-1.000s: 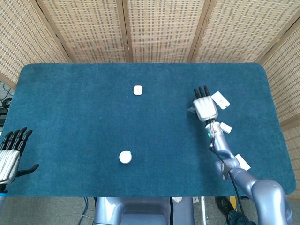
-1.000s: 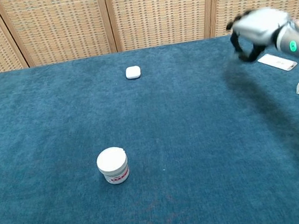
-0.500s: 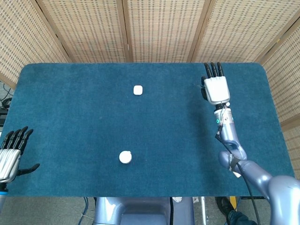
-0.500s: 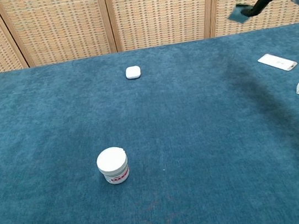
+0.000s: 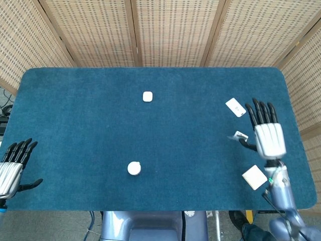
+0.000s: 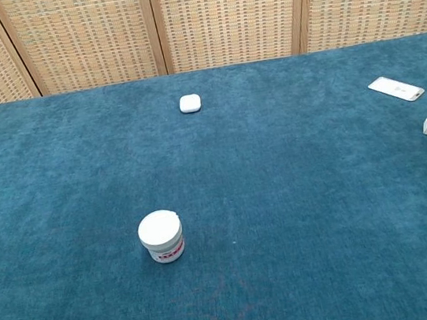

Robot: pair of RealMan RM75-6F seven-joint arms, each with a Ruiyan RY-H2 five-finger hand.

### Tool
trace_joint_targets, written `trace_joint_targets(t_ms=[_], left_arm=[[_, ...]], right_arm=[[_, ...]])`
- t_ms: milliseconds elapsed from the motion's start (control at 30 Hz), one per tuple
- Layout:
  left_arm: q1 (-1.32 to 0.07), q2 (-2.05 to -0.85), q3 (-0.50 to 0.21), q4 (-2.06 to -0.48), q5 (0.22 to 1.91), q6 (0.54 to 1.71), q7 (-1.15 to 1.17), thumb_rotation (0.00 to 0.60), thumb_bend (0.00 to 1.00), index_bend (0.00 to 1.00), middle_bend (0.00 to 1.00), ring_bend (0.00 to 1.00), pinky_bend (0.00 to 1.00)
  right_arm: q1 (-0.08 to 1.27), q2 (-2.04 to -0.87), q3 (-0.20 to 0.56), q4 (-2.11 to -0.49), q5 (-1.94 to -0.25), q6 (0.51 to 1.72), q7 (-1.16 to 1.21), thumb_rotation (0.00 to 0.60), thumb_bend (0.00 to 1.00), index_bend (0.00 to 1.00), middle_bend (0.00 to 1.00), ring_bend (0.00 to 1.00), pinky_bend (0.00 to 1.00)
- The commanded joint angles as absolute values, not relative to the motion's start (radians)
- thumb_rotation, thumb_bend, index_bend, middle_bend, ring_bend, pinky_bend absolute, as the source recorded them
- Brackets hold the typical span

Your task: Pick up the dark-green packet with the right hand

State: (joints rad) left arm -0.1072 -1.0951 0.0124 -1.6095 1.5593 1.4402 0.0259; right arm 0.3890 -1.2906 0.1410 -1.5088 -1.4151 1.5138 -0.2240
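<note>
My right hand (image 5: 265, 134) hovers with fingers straight and spread, a thin packet still at its thumb tip; my left hand (image 5: 11, 168) also lies open. The blue carpet-like table (image 5: 75, 125) carries a round white jar (image 6: 161, 236); woven rattan screens (image 6: 225, 15) stand behind.

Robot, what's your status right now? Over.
Left hand open, at table edge. Right hand above table's right side, fingers straight; hold unclear. Dark-green packet still at right thumb tip. Small white box beside right thumb.

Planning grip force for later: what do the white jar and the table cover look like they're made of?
The white jar looks like smooth, slightly glossy plastic: even white lid, printed red label on its side. The table cover looks like short-pile teal fabric, felt or carpet, matte with a mottled nap. Neither is certain from the look alone.
</note>
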Motion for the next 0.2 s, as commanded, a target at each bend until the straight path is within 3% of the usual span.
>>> trace_joint_targets(t_ms=[33,200], left_arm=[[-0.108,-1.105,0.02,-1.593,1.592,1.454,0.031,0.6,0.0,0.0,0.0,0.0,0.0],[-0.1,-1.12,0.035,-1.577,1.639,1.488,0.048,0.6,0.0,0.0,0.0,0.0,0.0]], right_arm=[[0.287,-1.252,0.041,-1.504,-1.529,1.617,-0.181,0.6,0.0,0.0,0.0,0.0,0.0],[0.212,-1.249,-0.018,-1.489,-1.582,1.674,-0.14,0.6,0.0,0.0,0.0,0.0,0.0]])
